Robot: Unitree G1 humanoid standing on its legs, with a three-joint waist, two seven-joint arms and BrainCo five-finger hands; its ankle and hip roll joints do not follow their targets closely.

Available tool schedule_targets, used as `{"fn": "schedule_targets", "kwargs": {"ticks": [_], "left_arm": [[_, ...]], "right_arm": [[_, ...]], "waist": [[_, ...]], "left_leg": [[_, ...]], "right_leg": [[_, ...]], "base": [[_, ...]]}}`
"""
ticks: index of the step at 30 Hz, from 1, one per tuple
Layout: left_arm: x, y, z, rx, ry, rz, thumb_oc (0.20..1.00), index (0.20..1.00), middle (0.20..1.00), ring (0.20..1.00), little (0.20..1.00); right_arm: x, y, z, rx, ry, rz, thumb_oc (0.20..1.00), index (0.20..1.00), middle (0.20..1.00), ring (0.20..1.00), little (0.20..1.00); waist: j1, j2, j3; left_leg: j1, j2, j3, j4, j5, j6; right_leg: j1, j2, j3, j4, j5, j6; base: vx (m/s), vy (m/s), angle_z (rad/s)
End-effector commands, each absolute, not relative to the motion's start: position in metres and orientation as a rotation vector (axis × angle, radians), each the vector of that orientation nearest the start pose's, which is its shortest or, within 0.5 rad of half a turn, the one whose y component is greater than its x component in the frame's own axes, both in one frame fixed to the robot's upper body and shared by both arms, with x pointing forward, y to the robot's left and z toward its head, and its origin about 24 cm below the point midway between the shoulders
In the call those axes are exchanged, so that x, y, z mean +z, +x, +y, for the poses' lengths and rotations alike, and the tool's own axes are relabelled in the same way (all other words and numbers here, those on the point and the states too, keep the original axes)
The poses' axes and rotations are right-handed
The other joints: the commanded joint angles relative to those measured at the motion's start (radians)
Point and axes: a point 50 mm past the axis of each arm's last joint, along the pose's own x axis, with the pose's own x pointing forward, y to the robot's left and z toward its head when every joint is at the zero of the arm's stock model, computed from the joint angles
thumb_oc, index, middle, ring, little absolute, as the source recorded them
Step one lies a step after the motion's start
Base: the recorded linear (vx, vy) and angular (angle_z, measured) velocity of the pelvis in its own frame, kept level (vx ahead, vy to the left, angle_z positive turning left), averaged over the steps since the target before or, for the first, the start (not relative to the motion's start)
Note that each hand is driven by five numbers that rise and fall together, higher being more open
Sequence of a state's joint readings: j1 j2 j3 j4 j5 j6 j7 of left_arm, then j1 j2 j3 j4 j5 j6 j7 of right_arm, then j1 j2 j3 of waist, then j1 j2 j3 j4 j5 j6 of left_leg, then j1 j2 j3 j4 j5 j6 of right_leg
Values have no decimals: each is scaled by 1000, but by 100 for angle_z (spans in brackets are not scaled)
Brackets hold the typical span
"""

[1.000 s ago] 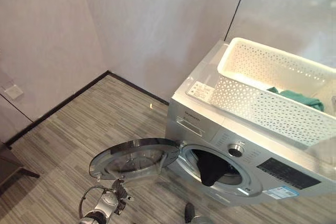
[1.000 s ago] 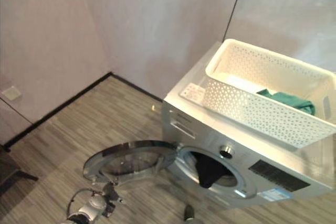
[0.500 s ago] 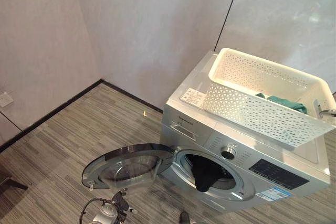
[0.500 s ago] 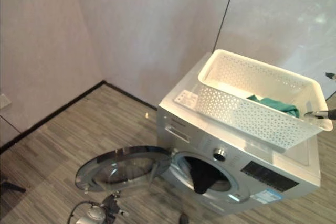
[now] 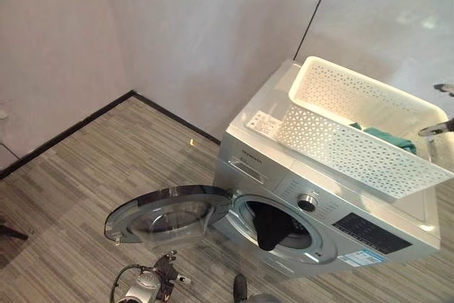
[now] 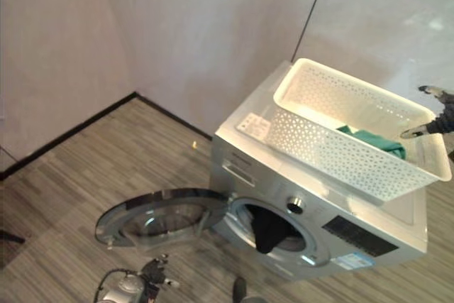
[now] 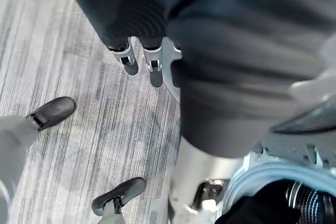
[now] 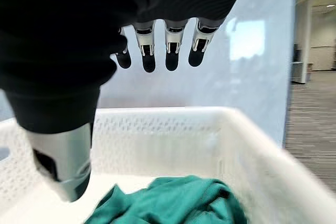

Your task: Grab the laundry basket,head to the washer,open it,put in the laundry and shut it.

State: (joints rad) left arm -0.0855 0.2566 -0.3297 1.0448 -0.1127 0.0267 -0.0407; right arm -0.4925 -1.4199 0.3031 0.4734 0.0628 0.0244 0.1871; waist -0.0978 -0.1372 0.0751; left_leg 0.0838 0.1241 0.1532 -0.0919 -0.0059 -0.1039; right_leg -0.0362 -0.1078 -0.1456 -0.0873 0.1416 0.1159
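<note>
**Q:** Where was the laundry then?

**Me:** Green cloth (image 8: pixel 173 200) sat in the white perforated plastic basket (image 5: pixel 340 140) atop the silver washer (image 5: pixel 298 175). I held my right hand (image 8: pixel 157 51) over it, fingers straight, empty, ready to grab.

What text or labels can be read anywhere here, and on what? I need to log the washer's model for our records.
None of the print can be read.
White sticker on the washer top: lines of print, too small.
Small marking on the detergent drawer: blurred.
Dark display panel: blurred markings.
Blue-and-white label at the front's lower corner: too small.
White basket: no print.
</note>
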Motion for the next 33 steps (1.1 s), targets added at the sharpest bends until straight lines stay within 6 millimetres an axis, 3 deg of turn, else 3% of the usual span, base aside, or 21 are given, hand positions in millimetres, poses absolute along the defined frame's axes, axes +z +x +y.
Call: {"fn": "schedule_targets", "kwargs": {"ticks": [1,11,22,28,33], "left_arm": [[-138,167,201,-174,307,989,1000,1000,1000,1000,1000],[-132,180,200,-164,292,947,1000,1000,1000,1000,1000],[-119,203,193,-161,269,860,1000,1000,1000,1000,1000],[-108,214,192,-119,206,770,1000,1000,1000,1000,1000],[-109,210,195,-94,184,775,1000,1000,1000,1000,1000]], "right_arm": [[278,278,-402,-269,-1369,230,1000,1000,1000,1000,1000],[258,309,-385,-141,-1425,329,1000,1000,1000,1000,1000],[224,312,-384,20,-1514,534,1000,1000,1000,1000,1000],[185,299,-409,34,-1483,747,1000,1000,1000,1000,1000],[166,288,-420,55,-1483,861,1000,1000,1000,1000,1000]], "waist": [[46,-18,35],[67,-19,103],[79,-19,180],[99,8,242],[105,27,261]], "left_leg": [[-40,42,-28,47,-51,8],[-100,58,-55,74,-32,0],[-153,73,-81,92,-10,-8],[-207,70,-98,90,22,-14],[-222,67,-97,76,42,-17]], "right_leg": [[-19,-31,-34,104,-116,45],[-56,-28,-53,125,-124,34],[-100,-23,-71,155,-133,25],[-140,-26,-86,156,-125,23],[-157,-28,-92,153,-119,23]], "base": [[2,-46,1],[-11,-31,5],[-11,-33,5],[-44,-37,7],[-16,-28,2]]}}
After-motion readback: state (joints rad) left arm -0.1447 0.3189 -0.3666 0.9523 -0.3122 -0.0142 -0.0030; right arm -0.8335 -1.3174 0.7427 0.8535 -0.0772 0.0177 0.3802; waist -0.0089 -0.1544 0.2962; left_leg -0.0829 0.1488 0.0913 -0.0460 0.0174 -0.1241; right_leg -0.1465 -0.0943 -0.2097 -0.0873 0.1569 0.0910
